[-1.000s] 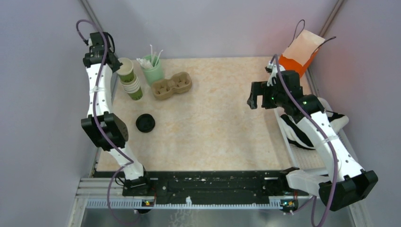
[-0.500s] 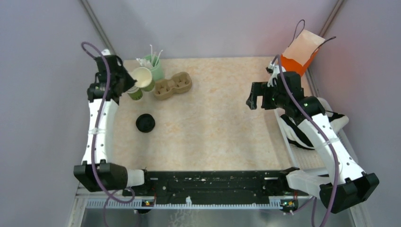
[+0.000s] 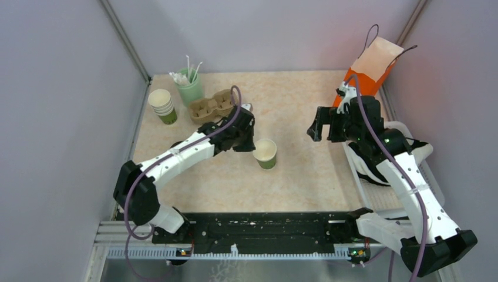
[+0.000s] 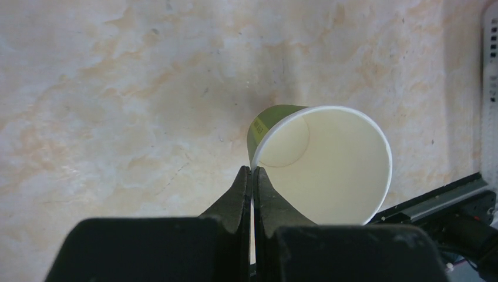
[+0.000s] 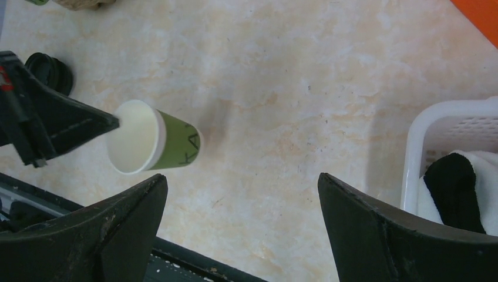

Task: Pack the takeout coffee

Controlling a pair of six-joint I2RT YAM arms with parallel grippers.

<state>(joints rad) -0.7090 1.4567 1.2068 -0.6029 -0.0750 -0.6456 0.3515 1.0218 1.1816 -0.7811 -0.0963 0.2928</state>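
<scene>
— Green and cream paper: that's the paper cup (image 3: 265, 154)! Where is it?
— In the middle of the table, a bit toward the near edge. A second ago it sat on top of the stack of cups (image 3: 162, 104) by the far left corner.
— Who moved it?
— The left gripper (image 3: 254, 147). It pinches the cup's rim, one finger inside and one outside. The cup leans a little. I cannot tell if its bottom touches the table.
— Does it have its top on?
— No. It is open and looks empty. The black lid (image 5: 51, 71) lies flat on the table nearer the left edge, well apart from the cup.
— And the other claw?
— The right gripper (image 3: 319, 123) hangs over the right half of the table, spread wide, holding nothing. It has hardly moved.
— So is the packing done?
— Not at all, I think. The cup is only out of the stack. The lid must go on next. Then it could go in the cardboard cup holder (image 3: 212, 106) near the far edge, or the orange bag (image 3: 371, 69) in the far right corner.
</scene>
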